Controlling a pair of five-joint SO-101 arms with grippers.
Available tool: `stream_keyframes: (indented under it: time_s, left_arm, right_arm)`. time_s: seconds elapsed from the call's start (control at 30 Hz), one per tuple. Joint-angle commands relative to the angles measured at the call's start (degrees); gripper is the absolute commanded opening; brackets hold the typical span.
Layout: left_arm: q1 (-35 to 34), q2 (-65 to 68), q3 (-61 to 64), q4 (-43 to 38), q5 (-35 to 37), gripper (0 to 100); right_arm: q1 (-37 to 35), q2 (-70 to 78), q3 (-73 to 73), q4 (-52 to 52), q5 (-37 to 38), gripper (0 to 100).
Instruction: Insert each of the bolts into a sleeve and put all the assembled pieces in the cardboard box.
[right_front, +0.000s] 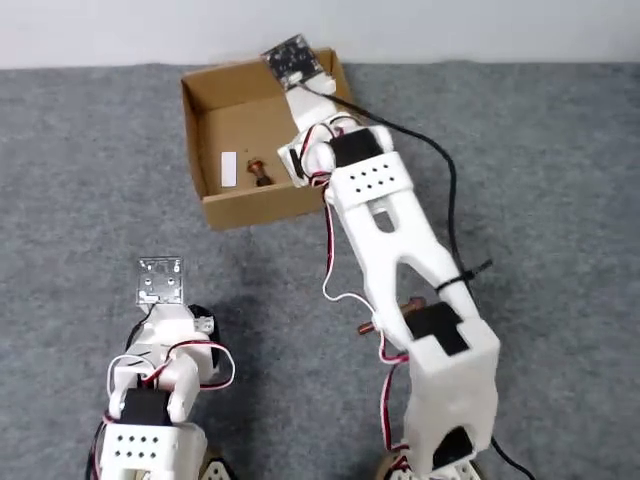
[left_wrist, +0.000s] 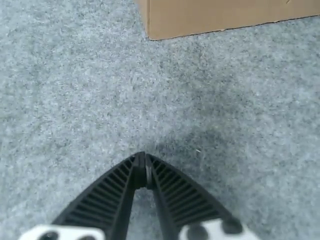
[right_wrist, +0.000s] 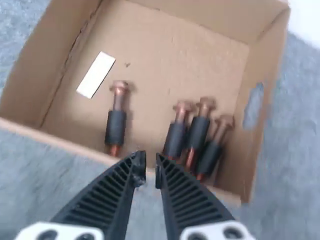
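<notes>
The cardboard box (right_wrist: 45, 90) lies open under my right gripper (right_wrist: 148, 161), which hovers just above its near wall, slightly open and empty. Inside lie several copper bolts in black sleeves: one alone (right_wrist: 116, 125) and three side by side (right_wrist: 198, 131) near a corner. In the high view the right arm (right_front: 380, 200) stretches over the box (right_front: 205, 120), where one sleeved bolt (right_front: 261, 173) shows. My left gripper (left_wrist: 143, 161) is shut on nothing, low over bare carpet a short way in front of the box corner (left_wrist: 165, 20).
A white label (right_wrist: 96, 75) sticks to the box floor. A copper bolt end (right_front: 368, 326) pokes out from under the right arm on the grey carpet (right_front: 100, 200). The left arm (right_front: 160, 350) sits at the front left.
</notes>
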Motion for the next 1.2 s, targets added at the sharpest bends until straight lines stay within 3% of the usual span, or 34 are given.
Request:
stream_keyframes:
  time_s: [0.0, 0.27, 0.53, 0.77, 0.97, 1.17]
  left_arm:
    - [-0.3, -0.1, -0.2, -1.3, 0.4, 0]
    - [-3.4, -0.1, -0.2, -1.6, 0.4, 0]
    - [-3.4, -0.1, -0.2, -1.6, 0.4, 0]
    - [-3.4, -0.1, -0.2, -1.6, 0.4, 0]
    - [-3.4, -0.1, -0.2, -1.6, 0.4, 0]
    - [-3.4, -0.1, -0.2, -1.6, 0.4, 1]
  right_arm:
    - [0.0, -7.3, -3.3, 6.9, -5.9, 0.8]
    - [0.0, -13.6, -3.0, 21.8, -17.3, 0.9]
    - [2.5, -21.1, -2.8, 37.8, -17.8, 0.9]
    - [5.1, -31.7, 9.8, 38.9, -17.1, 0.9]
    - [4.9, -47.3, 32.5, 38.5, -9.9, 0.9]
    - [5.1, -60.8, 52.7, 30.9, 4.2, 1.0]
